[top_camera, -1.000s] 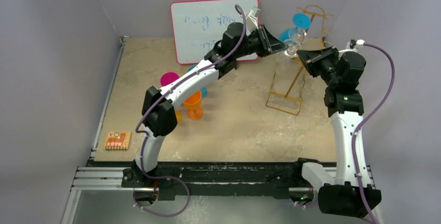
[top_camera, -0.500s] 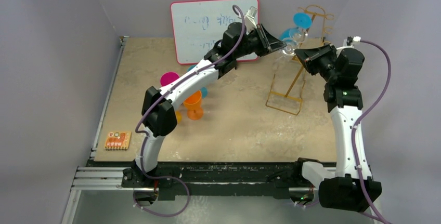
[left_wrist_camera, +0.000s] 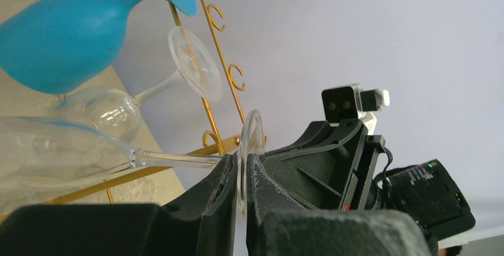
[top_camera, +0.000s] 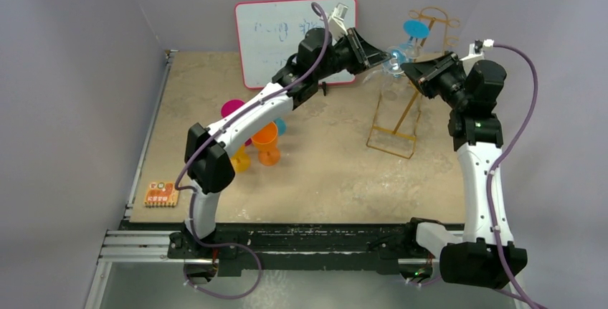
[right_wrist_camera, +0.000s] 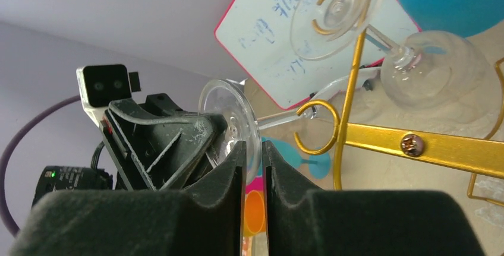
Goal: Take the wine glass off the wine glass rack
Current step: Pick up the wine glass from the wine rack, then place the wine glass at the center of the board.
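Observation:
A clear wine glass (top_camera: 391, 61) hangs upside down in the air beside the gold wine glass rack (top_camera: 406, 112). My left gripper (top_camera: 382, 56) is shut on its round foot (left_wrist_camera: 252, 137), which sits edge-on between the pads, with the stem (left_wrist_camera: 172, 160) running down. My right gripper (top_camera: 406, 69) faces it from the other side. Its jaws (right_wrist_camera: 254, 155) stand slightly apart around the rim of the same foot (right_wrist_camera: 229, 119), which is tilted in the narrow gap. The rack's gold hooks (right_wrist_camera: 318, 128) hang just beside the stem.
A blue glass (left_wrist_camera: 59, 39) and a second clear glass (left_wrist_camera: 107, 113) hang on the rack. A red-framed whiteboard (top_camera: 287, 36) leans on the back wall. Orange (top_camera: 267, 140), pink (top_camera: 233, 108) and yellow (top_camera: 240, 158) cups stand mid-left, and a small orange card (top_camera: 162, 193) lies front left.
Both grippers have risen a little with the glass between them. The right jaws have parted slightly from the foot, while the left jaws have stayed shut on it.

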Robot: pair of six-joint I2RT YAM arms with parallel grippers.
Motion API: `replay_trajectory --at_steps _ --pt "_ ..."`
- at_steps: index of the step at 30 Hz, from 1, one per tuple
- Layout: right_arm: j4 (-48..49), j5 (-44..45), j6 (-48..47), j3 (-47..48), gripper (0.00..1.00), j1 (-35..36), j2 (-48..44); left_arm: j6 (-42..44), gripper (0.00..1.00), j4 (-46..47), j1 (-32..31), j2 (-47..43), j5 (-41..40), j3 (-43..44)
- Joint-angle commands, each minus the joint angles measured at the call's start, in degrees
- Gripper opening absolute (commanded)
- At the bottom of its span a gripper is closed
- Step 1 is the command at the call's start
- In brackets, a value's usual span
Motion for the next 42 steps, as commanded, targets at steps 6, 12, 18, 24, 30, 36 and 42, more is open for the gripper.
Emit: replay_trajectory --at_steps 6,12,18,24,30,36,42 --pt "7.02 -10.53 -3.63 -0.15 0.27 0.83 -1.21 1.22 0.0 9.48 -1.08 -13.96 0.86 -12.33" --pt "7.5 -17.15 -6.13 0.07 0.31 1.0 -1.51 2.22 0.0 10.23 -1.08 -18.81 -0.84 -17.06" --pt "4.38 -22.34 -11.16 -0.25 0.44 1.75 -3.25 2.95 0.0 10.13 -1.17 -22.3 -0.03 -21.03" --pt "3.47 -27.34 -12.14 -5.45 0.54 4.55 -6.95 4.48 0.0 13.34 -1.35 -30.88 -0.93 -33.03" --pt "9.71 -24.91 -7.21 -12.59 0.57 17.26 -9.9 7.08 0.0 11.57 -2.0 -37.82 -1.19 -40.71" --pt "18.46 -22.65 0.83 -22.52 0.3 21.63 -13.11 6.67 0.0 11.32 -4.26 -45.61 -1.82 -53.54" --pt "21.12 -23.06 2.02 -29.32 0.1 25.23 -15.87 6.07 0.0 11.17 -4.38 -51.62 -6.04 -60.27"
